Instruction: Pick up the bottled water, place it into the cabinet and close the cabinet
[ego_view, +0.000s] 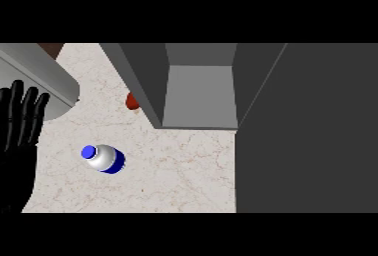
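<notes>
The left hand (18, 135) comes closest to the lens, a black shape rising along the view's left edge at about nine o'clock. Its fingers (29, 107) are straight and spread, pointing up toward twelve, holding nothing. The lower part of the hand and the wrist are cut off by the left edge, so the forearm cannot be made out. The right hand does not show at all.

The bottle (103, 158) stands on the bench (177, 175) at about eight o'clock from the view's middle, seen almost straight from above: a blue cap, a silvery shoulder and a blue band at its lower right. Its body below the shoulder shows as well. It lies near the left hand but apart from it, with bare pale marbled bench between.

From the bottle toward one o'clock stands the cabinet (199, 90), grey, with its inside showing as a lighter recess. A wide dark panel (306, 130) fills the right side from two to five o'clock; whether it is the cabinet's door or a wall cannot be told. Just left of the cabinet, at about eleven o'clock, a small reddish-brown thing (131, 101) peeks out, mostly hidden behind the cabinet's side. A light grey rounded object (44, 80) sits at ten o'clock, cut off by the view's upper left corner and partly behind the fingers.
</notes>
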